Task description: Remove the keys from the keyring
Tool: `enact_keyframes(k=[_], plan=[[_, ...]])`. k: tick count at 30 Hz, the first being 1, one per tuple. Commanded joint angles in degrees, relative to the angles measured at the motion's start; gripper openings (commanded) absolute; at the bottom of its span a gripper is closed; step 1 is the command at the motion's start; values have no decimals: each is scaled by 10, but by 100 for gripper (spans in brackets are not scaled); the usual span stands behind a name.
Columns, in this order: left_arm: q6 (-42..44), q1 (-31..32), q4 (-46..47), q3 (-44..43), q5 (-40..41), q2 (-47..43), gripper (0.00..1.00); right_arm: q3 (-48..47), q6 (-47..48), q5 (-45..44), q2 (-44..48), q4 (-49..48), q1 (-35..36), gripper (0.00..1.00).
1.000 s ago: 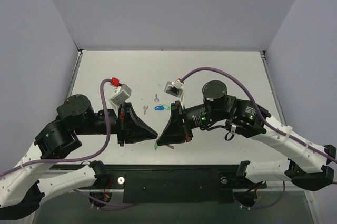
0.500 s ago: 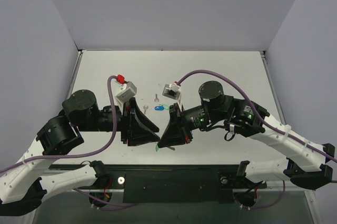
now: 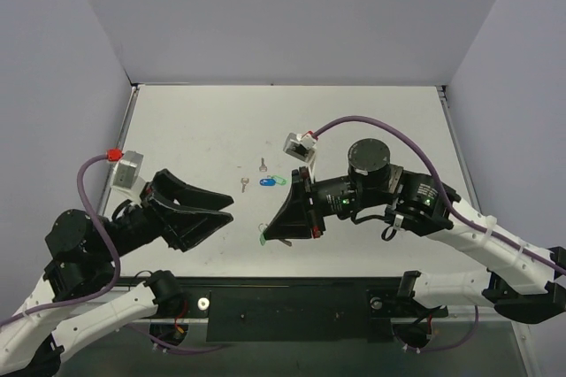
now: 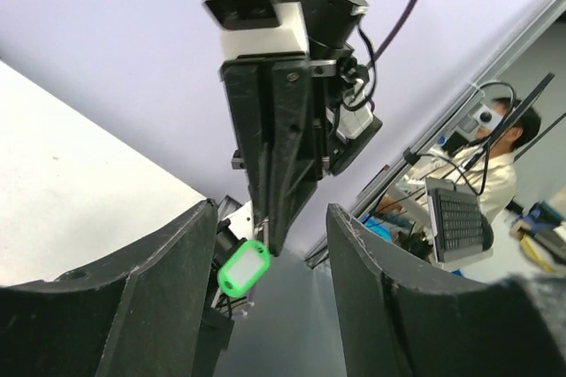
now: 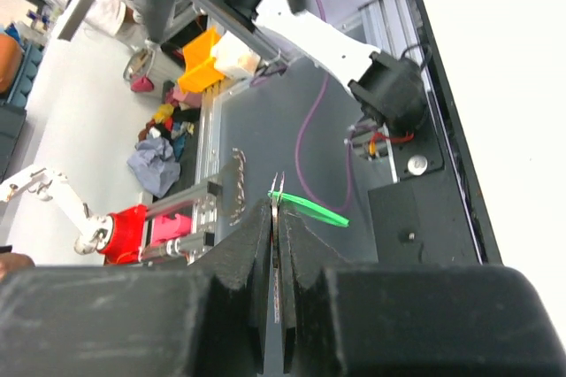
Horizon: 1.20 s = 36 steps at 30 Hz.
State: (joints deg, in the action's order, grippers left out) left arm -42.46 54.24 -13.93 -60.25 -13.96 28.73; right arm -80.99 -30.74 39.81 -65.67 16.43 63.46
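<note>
My right gripper (image 3: 266,234) hovers above the table's near middle, shut on a thin metal keyring (image 5: 278,193). A green plastic key (image 4: 243,266) tag dangles from that ring, also seen edge-on as the green tag (image 5: 311,208) in the right wrist view. My left gripper (image 3: 232,210) stands open and empty, a short way left of the right one, pointing at it. Loose on the table lie a blue key (image 3: 267,182) tag, a green one and two bare silver keys (image 3: 263,164) (image 3: 244,185). In the left wrist view my open fingers (image 4: 168,280) frame the right gripper (image 4: 276,249).
White table surface (image 3: 371,129) with grey walls on three sides. A black rail (image 3: 292,302) runs along the near edge between the arm bases. A purple cable (image 3: 354,120) loops above the right arm.
The left gripper has opened and the left arm has drawn back to the left, away from the right gripper. The right gripper stays shut on the keyring, nearly in place.
</note>
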Motion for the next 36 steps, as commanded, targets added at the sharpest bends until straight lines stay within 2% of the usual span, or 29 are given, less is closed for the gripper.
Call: enact_keyframes(k=[1,6,12,30,36], plan=[[-81,3,176,76,35,-13,61,19,-41,-17,25,-117,1,0],[-91,1,199,87,24,6,54,28,-63,-18,23,-159,1,0],[-97,2,214,90,7,23,47,26,-64,-24,21,-160,1,0],[-122,2,240,122,-27,40,47,17,-63,-22,19,-159,-6,0],[-124,3,248,120,-41,44,39,15,-58,-26,17,-159,-7,0]])
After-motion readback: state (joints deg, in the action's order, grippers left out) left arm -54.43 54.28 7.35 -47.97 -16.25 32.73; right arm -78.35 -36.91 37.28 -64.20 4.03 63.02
